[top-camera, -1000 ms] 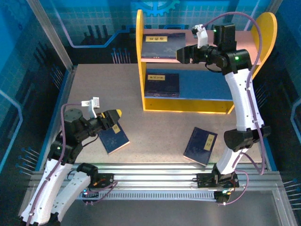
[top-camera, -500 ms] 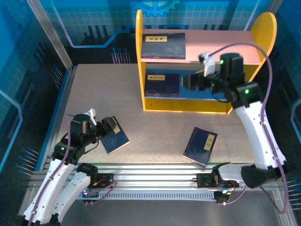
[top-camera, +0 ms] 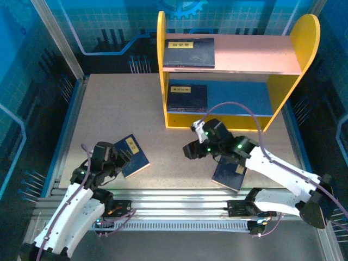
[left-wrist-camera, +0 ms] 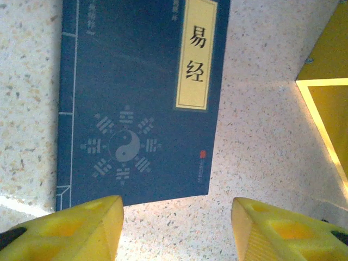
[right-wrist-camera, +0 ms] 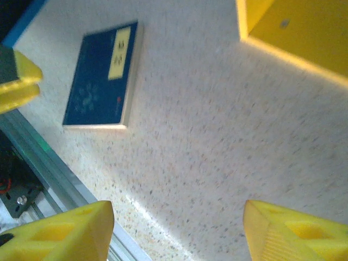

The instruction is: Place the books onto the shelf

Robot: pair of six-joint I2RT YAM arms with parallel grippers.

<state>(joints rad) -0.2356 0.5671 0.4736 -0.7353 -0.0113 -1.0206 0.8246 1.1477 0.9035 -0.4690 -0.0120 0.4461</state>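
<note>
1. My left gripper (left-wrist-camera: 176, 231) has dropped low over the left edge of the near-left book (left-wrist-camera: 136, 103). Its jaws are apart and its yellow foam pads hold nothing. The thin matte navy cover lies flat on the speckled table (left-wrist-camera: 261, 163)
2. My right gripper (top-camera: 191, 151) has swung down from the top board to the table, jaws apart and empty, its arm over the second loose book (top-camera: 225, 178)
3. Farthest back, the shelf (top-camera: 255, 54) holds the upper book (top-camera: 189, 53) and the lower book (top-camera: 187, 98). Two remain, and I judge that both arms are lining up picks
</note>
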